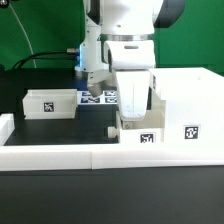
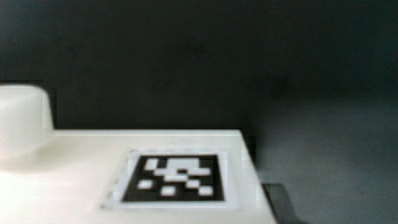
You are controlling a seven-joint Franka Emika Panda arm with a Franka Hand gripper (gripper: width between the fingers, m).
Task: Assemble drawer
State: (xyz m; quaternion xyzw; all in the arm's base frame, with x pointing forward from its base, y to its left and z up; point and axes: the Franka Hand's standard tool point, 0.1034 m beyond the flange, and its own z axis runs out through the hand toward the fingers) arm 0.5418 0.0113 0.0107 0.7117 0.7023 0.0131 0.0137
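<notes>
I'm judging neither tray inserted yet: the pincer point(image 1: 133, 110) is hanging directly over one tray point(image 1: 137, 130), its opening hidden from me, with the housing point(image 1: 187, 100) just beside it and the other tray point(image 1: 50, 102) lying well apart on its opposite side.

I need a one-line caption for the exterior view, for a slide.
Panda gripper low over one small tray beside the box housing; the other tray sits at the exterior view's left.
</notes>
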